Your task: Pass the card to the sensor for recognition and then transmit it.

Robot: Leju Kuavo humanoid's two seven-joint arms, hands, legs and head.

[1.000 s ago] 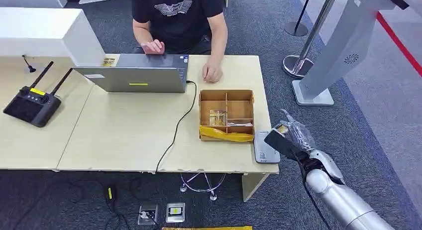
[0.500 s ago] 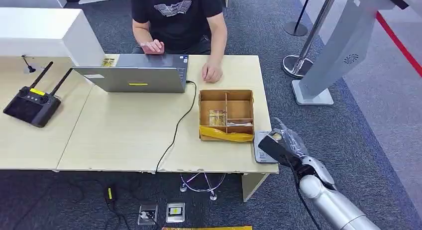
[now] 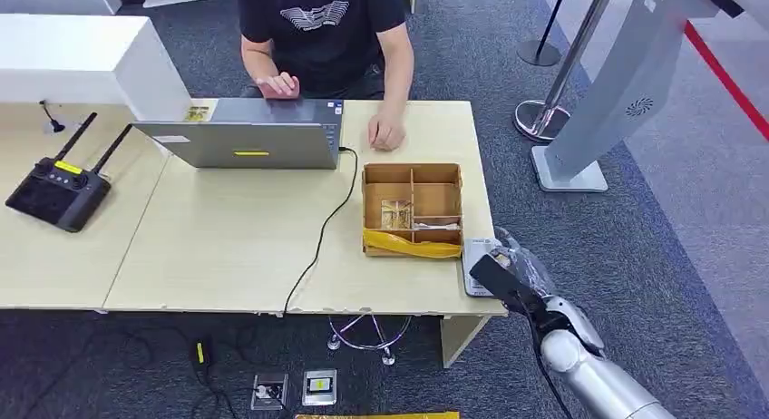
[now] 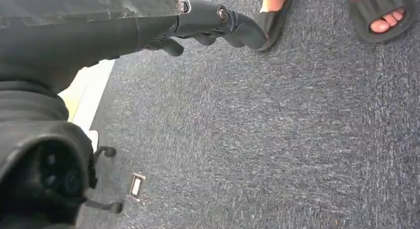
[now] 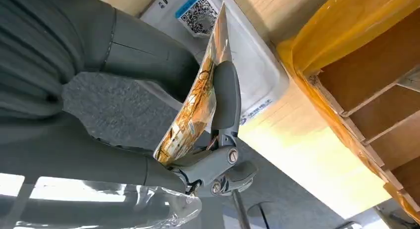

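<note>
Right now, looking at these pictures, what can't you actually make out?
- Whether the card touches the sensor: the right wrist view shows it edge-on above it, and in the head view the right hand covers it.
- The card's print: bent and too oblique to read.
- Contents of the cardboard box: too small in the head view.

Sensor (image 3: 478, 272) on table (image 3: 227, 247) corner, just right of divided box (image 3: 413, 209).
</note>
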